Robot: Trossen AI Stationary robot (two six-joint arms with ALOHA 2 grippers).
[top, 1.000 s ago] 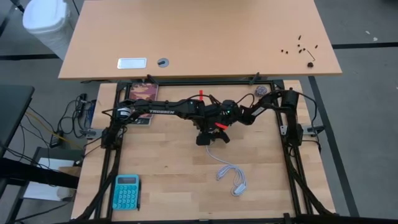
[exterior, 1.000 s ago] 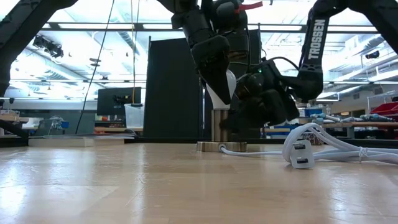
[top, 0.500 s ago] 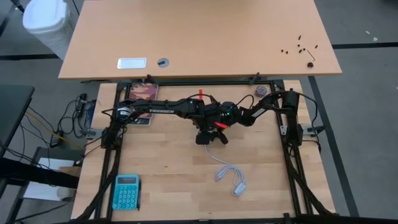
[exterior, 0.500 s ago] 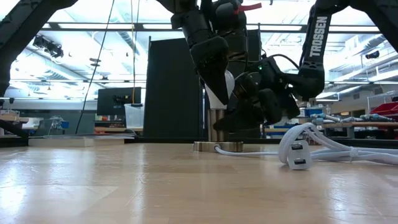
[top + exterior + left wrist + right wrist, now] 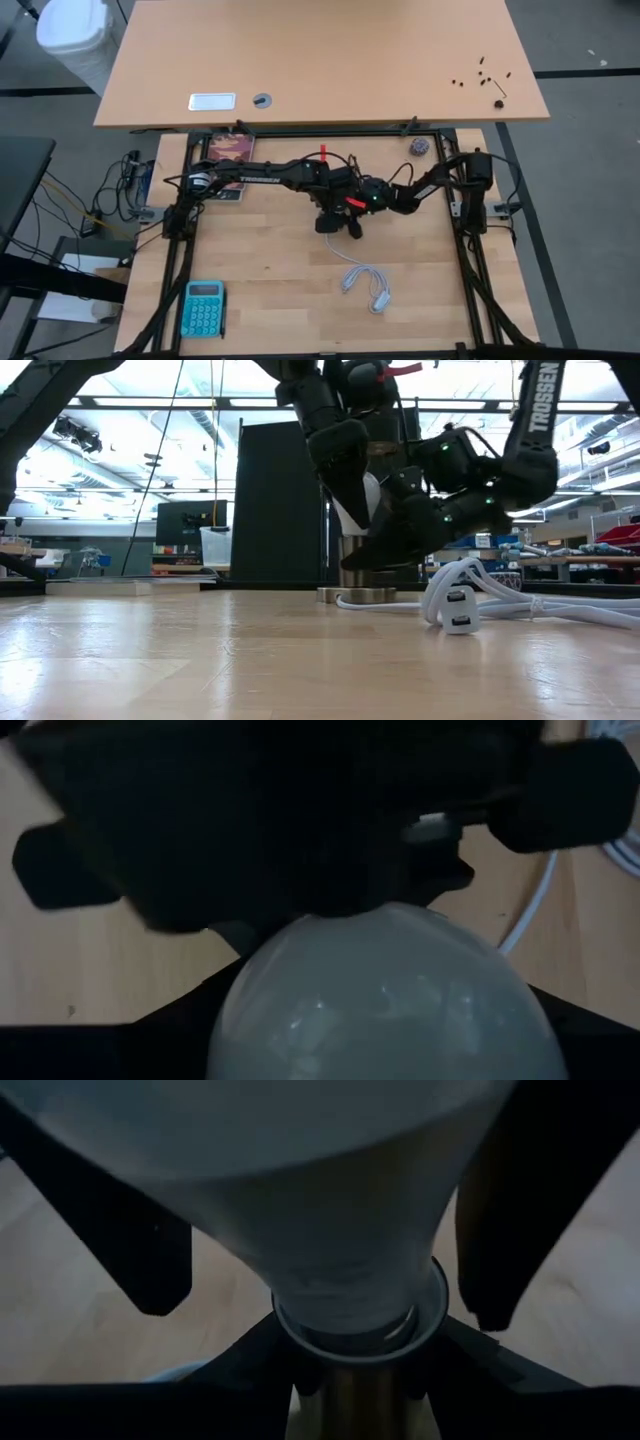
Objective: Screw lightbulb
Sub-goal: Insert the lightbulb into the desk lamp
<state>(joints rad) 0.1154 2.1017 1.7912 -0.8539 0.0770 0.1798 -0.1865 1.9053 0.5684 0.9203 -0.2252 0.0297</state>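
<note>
The white lightbulb (image 5: 340,1210) stands upright with its neck in the socket's collar (image 5: 360,1335). The brass-coloured socket (image 5: 352,565) rises from a round metal base disc (image 5: 355,596) at mid-table. My left gripper (image 5: 345,485) comes down from above and is shut on the lightbulb (image 5: 368,500). My right gripper (image 5: 385,550) reaches in low from the table's right and is shut on the socket below the collar. A white cord (image 5: 400,603) runs from the base. My left gripper pinches the lightbulb's wide glass part (image 5: 380,990) between its two fingers (image 5: 140,1250), slanting steeply down from above. The bulb stands upright, its neck in the socket. My right gripper clasps the socket's stem just under the collar (image 5: 345,1380) between its two fingers (image 5: 250,1355), coming nearly level from the table's right. The socket stands upright on its base disc on the table.
The white cord lies in loops with its plug (image 5: 380,300) on the table nearer than the socket. A teal calculator (image 5: 203,308) lies at the near left. A small purplish ball (image 5: 419,146) sits at the far right, and a book (image 5: 228,150) at the far left.
My right gripper has turned in place at the socket and has rolled. The cord and its plug have slid along the table toward the left. The lightbulb and my left gripper have kept still.
</note>
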